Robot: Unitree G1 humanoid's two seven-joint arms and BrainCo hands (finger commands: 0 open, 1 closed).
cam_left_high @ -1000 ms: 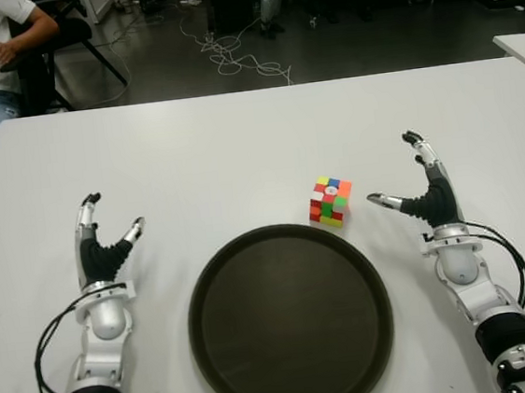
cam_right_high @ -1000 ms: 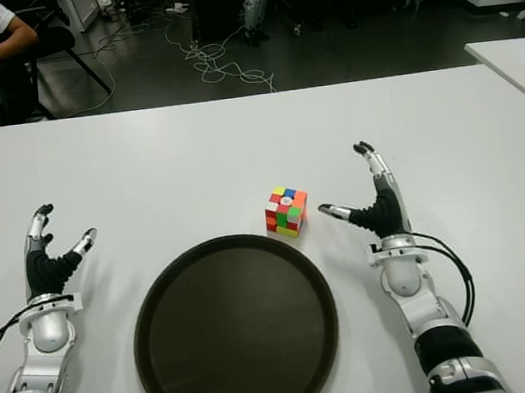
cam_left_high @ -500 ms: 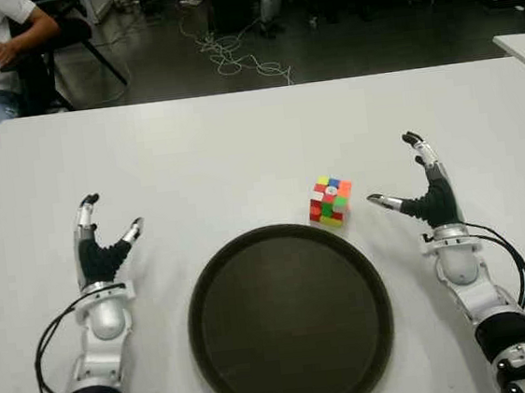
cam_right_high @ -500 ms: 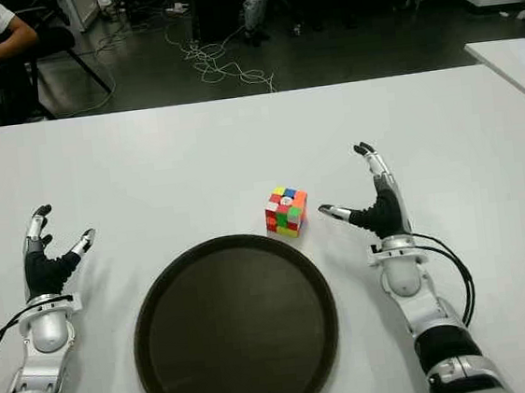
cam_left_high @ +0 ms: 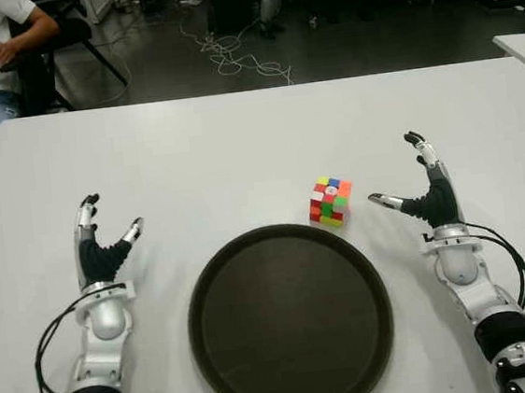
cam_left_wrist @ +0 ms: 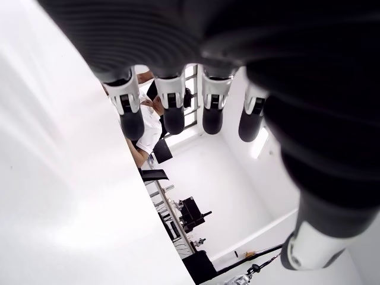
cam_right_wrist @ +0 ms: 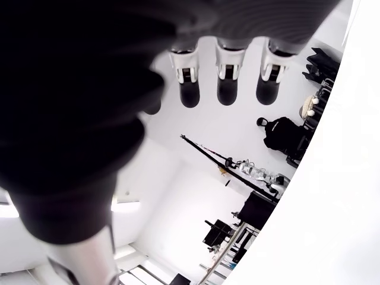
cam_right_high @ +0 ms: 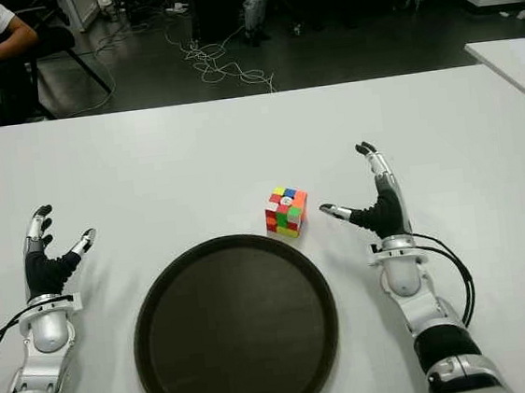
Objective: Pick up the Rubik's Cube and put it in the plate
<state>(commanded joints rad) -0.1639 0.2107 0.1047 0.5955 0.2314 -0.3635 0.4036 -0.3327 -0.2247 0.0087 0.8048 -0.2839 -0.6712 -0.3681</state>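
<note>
Rubik's Cube [cam_left_high: 330,201] on the white desk [cam_left_high: 239,152], both robot hands empty.
The cube sits just beyond the far right rim of the dark round plate [cam_left_high: 290,319], apart from it. The right robot hand [cam_left_high: 421,189] shows to the cube's right, fingers spread, thumb pointing toward it without touching. The left robot hand [cam_left_high: 98,242] shows left of the plate, fingers spread.

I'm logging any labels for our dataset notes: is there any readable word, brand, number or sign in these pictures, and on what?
None can be read. The multicoloured Rubik's Cube has a small mark on its white centre sticker, too small to read. The round dark brown plate, white table and both hands show no text.
</note>
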